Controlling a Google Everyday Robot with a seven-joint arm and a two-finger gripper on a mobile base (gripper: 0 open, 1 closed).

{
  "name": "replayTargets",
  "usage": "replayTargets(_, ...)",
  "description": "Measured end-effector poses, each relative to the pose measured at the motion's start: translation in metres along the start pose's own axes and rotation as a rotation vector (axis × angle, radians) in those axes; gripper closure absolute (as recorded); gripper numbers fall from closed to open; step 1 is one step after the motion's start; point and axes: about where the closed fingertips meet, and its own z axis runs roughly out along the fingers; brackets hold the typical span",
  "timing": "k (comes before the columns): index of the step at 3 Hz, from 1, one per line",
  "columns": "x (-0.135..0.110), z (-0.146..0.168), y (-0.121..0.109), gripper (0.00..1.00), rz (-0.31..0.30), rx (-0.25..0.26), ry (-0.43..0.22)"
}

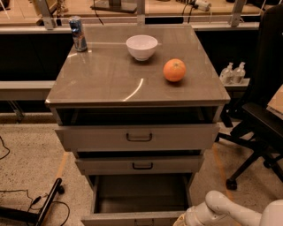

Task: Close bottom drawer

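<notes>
Floor (31, 163): speckled beige.
Bottom drawer (140, 198): lower centre, lowest of three, pulled well out.
Tool (183, 219): bottom edge, right of centre, just beside the drawer front's right end; it is shut, and any hold on a thin thing cannot be told.
Push: judged best flat on the front panel near its middle, straight back, so the box does not skew.
Writing: can (78, 33) at the table's (110, 84) upper left, print unreadable; bottles (233, 73) at right, labels unreadable.

It is an office-like lab: a black swivel chair (261, 123) stands past the tabletop's (110, 75) right edge, workbenches (168, 9) run beyond its far edge, and the gripper (182, 220) hangs below the front-right corner.
</notes>
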Motion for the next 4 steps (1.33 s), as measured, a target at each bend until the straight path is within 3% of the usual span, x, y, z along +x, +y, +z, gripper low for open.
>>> replayTargets(2,0.005,0.008,-0.022,1.0,-0.027,0.041,-0.028)
replayTargets(4,-0.013,-0.006,-0.053,1.0,-0.062,0.11,-0.08)
